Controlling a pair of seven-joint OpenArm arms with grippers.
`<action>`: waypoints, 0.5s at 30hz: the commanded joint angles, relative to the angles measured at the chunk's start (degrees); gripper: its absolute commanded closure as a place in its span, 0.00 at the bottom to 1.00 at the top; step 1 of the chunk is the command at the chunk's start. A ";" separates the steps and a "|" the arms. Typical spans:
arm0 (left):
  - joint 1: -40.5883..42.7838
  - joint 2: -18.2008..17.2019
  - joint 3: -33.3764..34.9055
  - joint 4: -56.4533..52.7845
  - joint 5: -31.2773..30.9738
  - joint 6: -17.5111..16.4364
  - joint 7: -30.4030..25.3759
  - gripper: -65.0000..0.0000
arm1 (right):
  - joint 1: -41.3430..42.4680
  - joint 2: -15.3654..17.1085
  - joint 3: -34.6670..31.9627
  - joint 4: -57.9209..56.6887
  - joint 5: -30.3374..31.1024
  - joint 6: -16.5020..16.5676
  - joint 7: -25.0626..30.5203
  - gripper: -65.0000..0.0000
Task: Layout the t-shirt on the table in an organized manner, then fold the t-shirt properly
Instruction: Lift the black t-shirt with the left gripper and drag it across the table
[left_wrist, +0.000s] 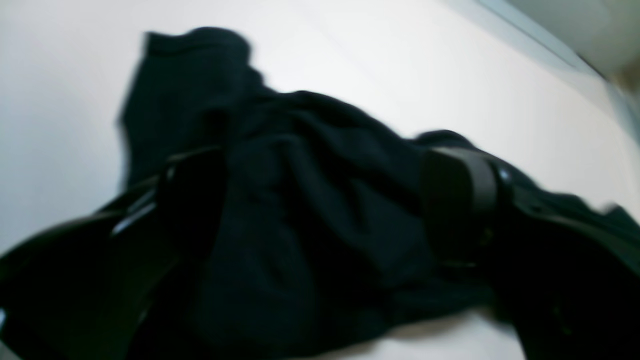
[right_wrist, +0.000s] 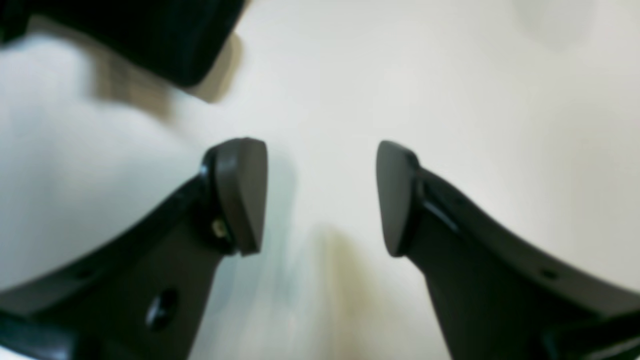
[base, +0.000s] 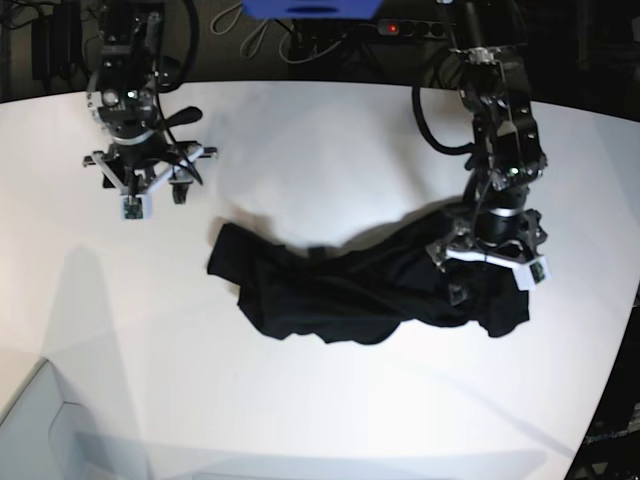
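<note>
White and bare across most of its width, the table (base: 320, 420) carries only the t-shirt (base: 360, 290), which lies crumpled in a long dark band running from the middle toward the right edge, well short of the near edge. It is bunched and creased rather than spread, so the laying-out step looks unfinished.

The left gripper (left_wrist: 320, 200) is moving well above the shirt's end nearest the right edge, its fingers (left_wrist: 460, 195) spread wide on either side of a mound of cloth. Nothing is pinched between them; the fabric lies slack on the table, which suggests the arm is moving there to handle that end of the garment, though whether it means to take a fresh hold is only a guess.

The right gripper (right_wrist: 320, 197) hangs near the far left corner, well apart from the shirt, its fingers (right_wrist: 245, 195) parted with only bare tabletop between them. Parked there, it keeps clear of the other arm's work.

The printed graphic is not visible in the folds.
</note>
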 joint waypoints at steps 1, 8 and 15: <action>-2.60 0.02 -0.64 -0.64 -0.40 -0.45 -1.06 0.10 | 0.20 0.11 0.01 0.84 0.30 -0.01 1.26 0.46; -13.94 0.28 -2.13 -11.10 -0.32 -0.01 -1.06 0.10 | 0.20 -0.95 -0.08 0.84 0.30 -0.01 1.35 0.46; -24.66 0.11 -2.04 -28.42 0.30 0.17 -1.06 0.10 | 0.20 -0.95 -0.70 0.84 0.30 -0.01 1.35 0.46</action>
